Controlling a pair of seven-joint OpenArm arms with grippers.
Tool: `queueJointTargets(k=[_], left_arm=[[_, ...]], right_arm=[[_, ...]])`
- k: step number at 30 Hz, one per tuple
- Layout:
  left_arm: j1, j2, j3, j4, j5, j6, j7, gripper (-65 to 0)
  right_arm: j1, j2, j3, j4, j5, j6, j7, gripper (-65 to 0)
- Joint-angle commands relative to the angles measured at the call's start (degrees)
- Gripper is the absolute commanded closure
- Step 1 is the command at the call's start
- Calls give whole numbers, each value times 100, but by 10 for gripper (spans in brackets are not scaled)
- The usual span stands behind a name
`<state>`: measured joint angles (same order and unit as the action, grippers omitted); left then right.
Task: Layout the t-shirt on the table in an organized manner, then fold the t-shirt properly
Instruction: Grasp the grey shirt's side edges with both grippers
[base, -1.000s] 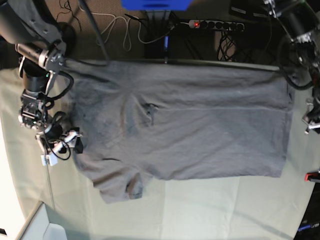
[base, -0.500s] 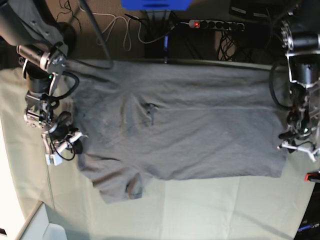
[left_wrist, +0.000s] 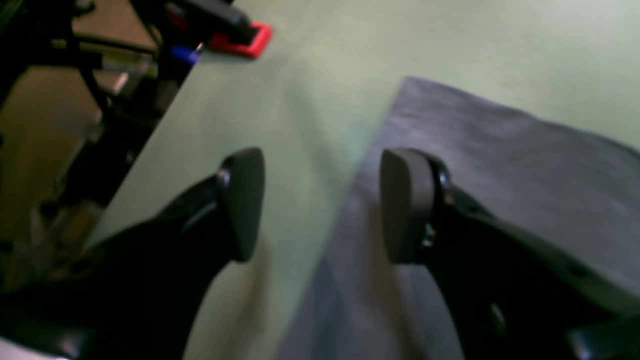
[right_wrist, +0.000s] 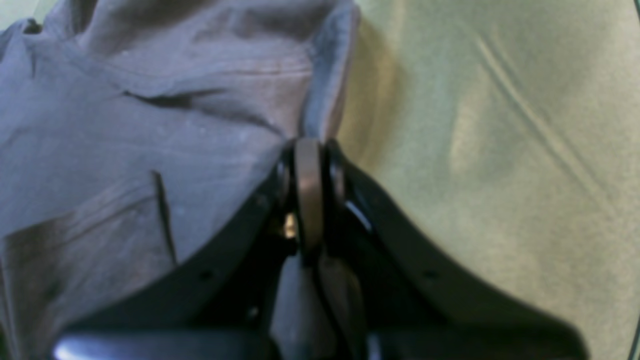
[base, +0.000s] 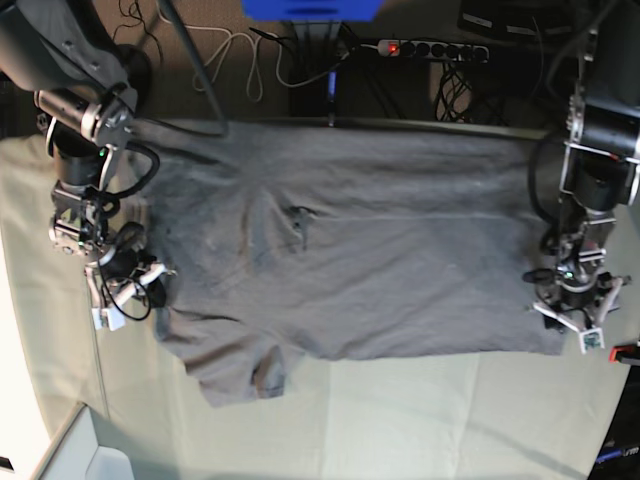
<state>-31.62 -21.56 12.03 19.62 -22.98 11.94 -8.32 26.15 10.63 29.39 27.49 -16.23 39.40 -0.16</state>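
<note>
We pinch the t-shirt edge with our right gripper; left gripper spread over the hem corner on the table.

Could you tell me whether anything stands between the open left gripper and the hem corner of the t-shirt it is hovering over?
Nothing visible does. The left gripper is open, one jaw above the t-shirt and the other above the bare table, with the shirt's edge between them. The red clamp sits away at the table's edge.
</note>
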Motion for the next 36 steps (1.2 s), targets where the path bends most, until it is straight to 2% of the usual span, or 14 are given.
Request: queueJointTargets(k=[1,11,23,27,30,32,33,36], left_arm=[[-175,-46,-3,-41,26,32,-210,-355],[-60,227,-12,-498,-27,32,-790,-354],[115,253,-38,-779,-53,32,-755,-354],[291,253,-3,-762,-634,32,-764,-353],[309,253,14,-753,-845,32,-755,-350],[309,253,14,-753,-862,32,-755,-300],[309,253,14,-753,-897,32,-755,-248],[309,253,-21,-770,-924,32,-755,-37]], right_arm=[[88,31,-7,34,-69,60,-120,0],[88,31,-7,34,-69,60,-120,0],[88,31,-7,34,-69,60,-129,0],[88,31,-7,34,-69,60,-129,0],[88,31,-7,34,-69,60,-129,0],[88,31,-7,34,-69,60,-137,0],[88,31,-7,34,-69,60,-137,0],[88,31,-7,34,-69,60,-146,0]])
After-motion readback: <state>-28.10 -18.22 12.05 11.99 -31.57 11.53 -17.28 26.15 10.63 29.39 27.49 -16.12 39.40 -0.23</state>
